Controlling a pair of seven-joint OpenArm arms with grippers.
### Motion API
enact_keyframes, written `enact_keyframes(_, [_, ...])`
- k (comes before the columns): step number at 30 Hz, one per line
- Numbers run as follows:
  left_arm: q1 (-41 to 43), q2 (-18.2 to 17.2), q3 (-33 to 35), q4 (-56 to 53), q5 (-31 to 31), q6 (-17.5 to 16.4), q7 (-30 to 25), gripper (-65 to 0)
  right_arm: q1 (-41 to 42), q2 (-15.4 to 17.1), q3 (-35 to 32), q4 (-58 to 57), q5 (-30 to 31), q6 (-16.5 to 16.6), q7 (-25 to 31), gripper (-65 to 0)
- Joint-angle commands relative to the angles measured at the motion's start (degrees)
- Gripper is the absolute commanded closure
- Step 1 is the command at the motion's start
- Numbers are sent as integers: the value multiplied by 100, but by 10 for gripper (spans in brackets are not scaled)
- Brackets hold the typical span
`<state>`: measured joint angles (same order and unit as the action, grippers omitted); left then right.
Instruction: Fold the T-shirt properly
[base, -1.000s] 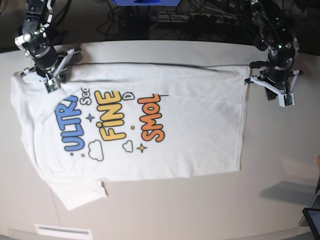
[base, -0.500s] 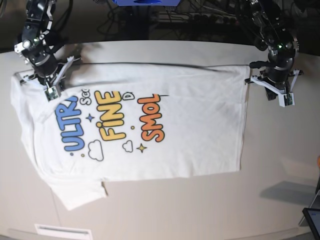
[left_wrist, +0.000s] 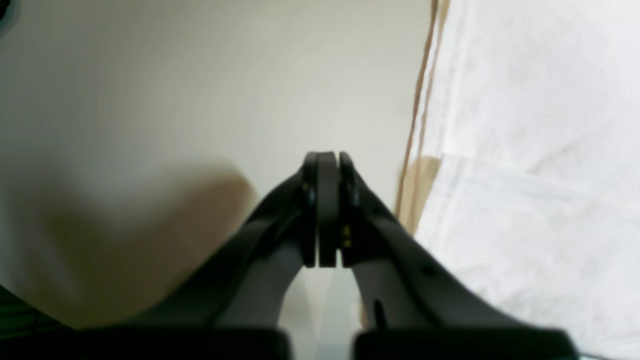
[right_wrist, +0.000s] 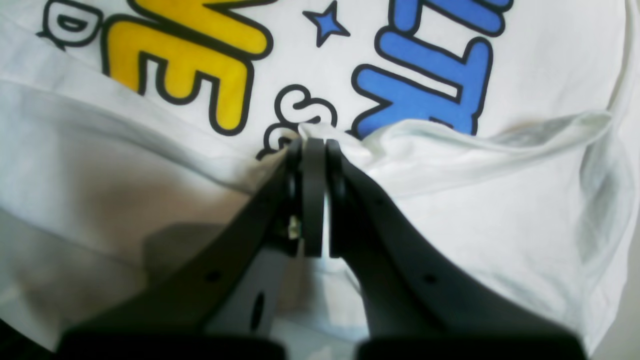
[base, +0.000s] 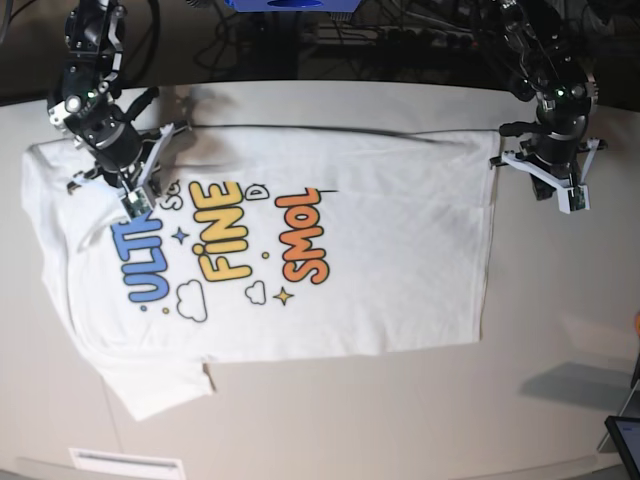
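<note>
Jaws of the right gripper (right_wrist: 310, 150) were clenched on a pinch of the shirt (base: 300, 250), spread across the tabletop (base: 560, 300); the left gripper (left_wrist: 327, 160) was clenched empty beside the hem. One-sided pulling could skew the fold.

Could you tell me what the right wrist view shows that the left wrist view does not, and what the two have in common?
Only the right wrist view shows the large white cloth T-shirt with its blue and yellow printed letters and a blue star, and a fold of that cloth pinched in the shut right gripper. Only the left wrist view shows the bare pale table and the shirt's plain hem edge off to one side, with the left gripper shut on nothing, apart from the cloth. Both show black fingers closed together and white fabric.
</note>
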<state>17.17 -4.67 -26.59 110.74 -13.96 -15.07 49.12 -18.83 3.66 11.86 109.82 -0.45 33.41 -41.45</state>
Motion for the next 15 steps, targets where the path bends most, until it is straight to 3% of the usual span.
enact_keyframes(1, [-16, -74, -18, 113, -42, -9, -99, 0, 94, 87, 5, 108, 40, -5, 62, -3])
enact_keyframes(9, [-16, -74, -18, 113, -42, -9, -90, 0, 314, 131, -12, 82, 40, -5, 18, -4])
enact_keyframes(15, [-16, -74, -18, 122, -42, -9, -82, 0, 375, 131, -548, 64, 40, -31, 18, -9])
